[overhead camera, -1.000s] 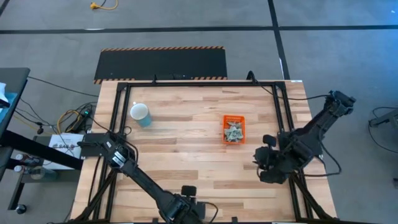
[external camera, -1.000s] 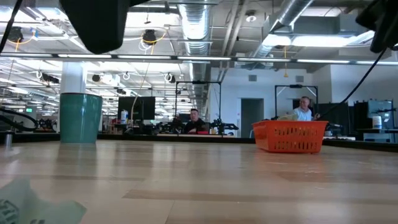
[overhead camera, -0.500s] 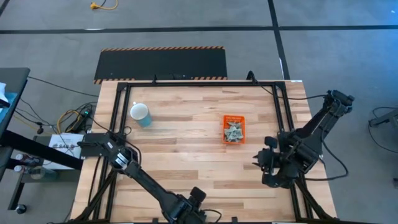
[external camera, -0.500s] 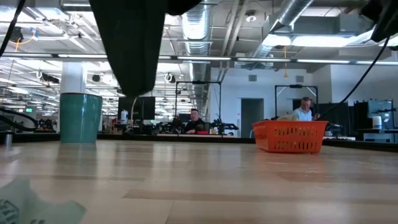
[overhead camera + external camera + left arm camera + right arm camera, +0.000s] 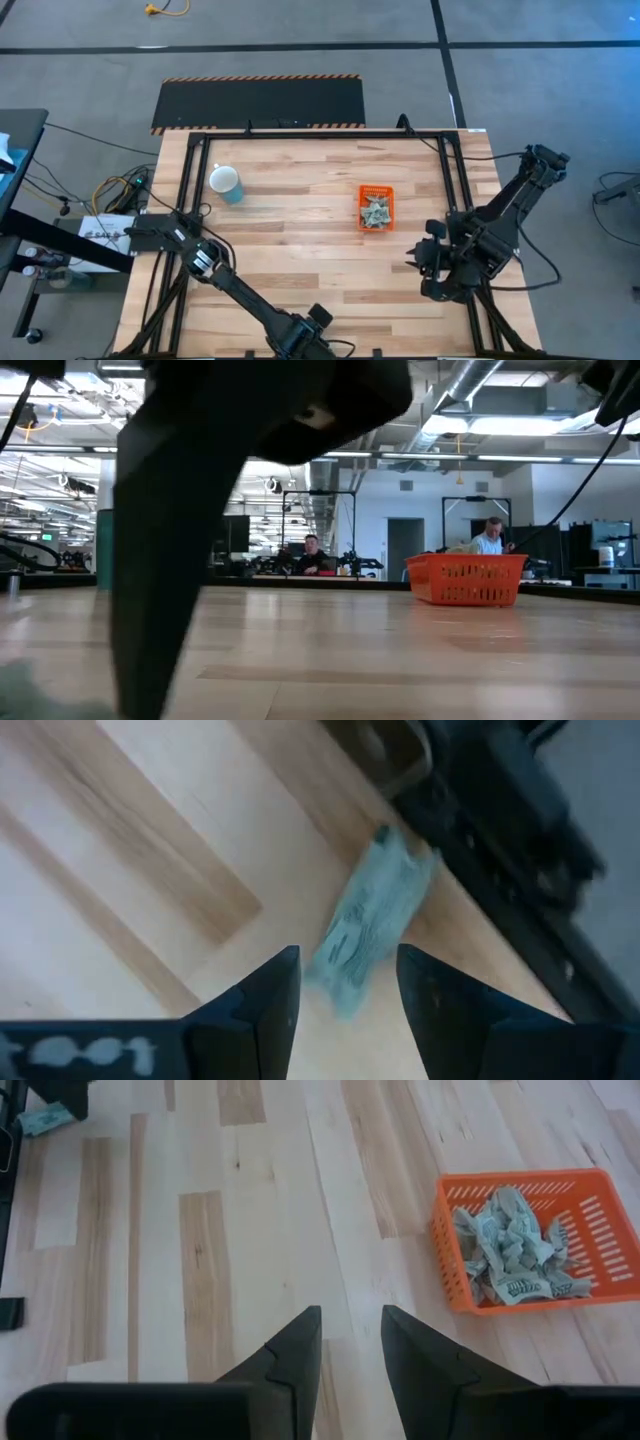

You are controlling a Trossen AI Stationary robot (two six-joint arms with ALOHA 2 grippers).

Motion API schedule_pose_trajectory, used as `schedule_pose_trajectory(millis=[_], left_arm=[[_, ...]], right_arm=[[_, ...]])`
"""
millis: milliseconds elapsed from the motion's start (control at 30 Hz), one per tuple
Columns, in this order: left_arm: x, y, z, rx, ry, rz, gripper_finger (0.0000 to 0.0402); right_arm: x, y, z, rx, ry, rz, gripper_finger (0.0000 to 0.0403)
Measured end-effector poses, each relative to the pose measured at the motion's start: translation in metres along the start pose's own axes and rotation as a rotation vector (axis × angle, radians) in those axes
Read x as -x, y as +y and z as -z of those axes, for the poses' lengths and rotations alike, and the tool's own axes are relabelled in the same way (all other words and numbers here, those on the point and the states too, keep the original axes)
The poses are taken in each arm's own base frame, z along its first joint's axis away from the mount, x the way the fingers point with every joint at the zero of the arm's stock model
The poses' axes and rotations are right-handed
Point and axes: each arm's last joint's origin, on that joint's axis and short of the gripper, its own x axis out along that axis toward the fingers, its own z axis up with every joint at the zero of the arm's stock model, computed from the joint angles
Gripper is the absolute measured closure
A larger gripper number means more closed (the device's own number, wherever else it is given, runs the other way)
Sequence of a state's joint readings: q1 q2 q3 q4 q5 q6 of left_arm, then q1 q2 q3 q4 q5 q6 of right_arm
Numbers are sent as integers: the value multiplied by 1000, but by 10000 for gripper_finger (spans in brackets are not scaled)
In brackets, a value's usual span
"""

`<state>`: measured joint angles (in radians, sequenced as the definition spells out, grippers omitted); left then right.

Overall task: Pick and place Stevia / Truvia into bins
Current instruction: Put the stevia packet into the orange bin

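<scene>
Orange mesh plastic tray [image 5: 376, 207]: 1.
Crumpled pale green and white paper sweetener packets [image 5: 508, 1245] heaped in the tray: many, number unclear.
Loose packet [image 5: 366, 922] near the table edge: 1.
Round white and light-blue cup [image 5: 226, 183]: 1.
Dark robot arms: 2.

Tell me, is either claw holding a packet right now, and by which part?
Neither. The left claw is open above a loose packet at the table's near edge; the right claw is empty, away from the orange tray.
</scene>
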<state>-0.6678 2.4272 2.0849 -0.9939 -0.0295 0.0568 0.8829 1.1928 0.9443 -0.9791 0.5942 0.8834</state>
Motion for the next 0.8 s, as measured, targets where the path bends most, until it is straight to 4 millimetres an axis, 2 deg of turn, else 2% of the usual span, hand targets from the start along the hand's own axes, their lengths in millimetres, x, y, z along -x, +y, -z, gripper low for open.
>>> schedule_pose_trajectory(millis=[200, 400, 800], left_arm=[[-10, 3, -1, -9, -3, -5, 243], [-11, 4, -1, 29, 2, -20, 258], [-12, 5, -1, 99, 0, -80, 394]], right_arm=[[0, -1, 0, 0, -9, 11, 302], [0, 0, 0, 0, -12, 11, 302], [0, 0, 0, -7, -14, 12, 302]])
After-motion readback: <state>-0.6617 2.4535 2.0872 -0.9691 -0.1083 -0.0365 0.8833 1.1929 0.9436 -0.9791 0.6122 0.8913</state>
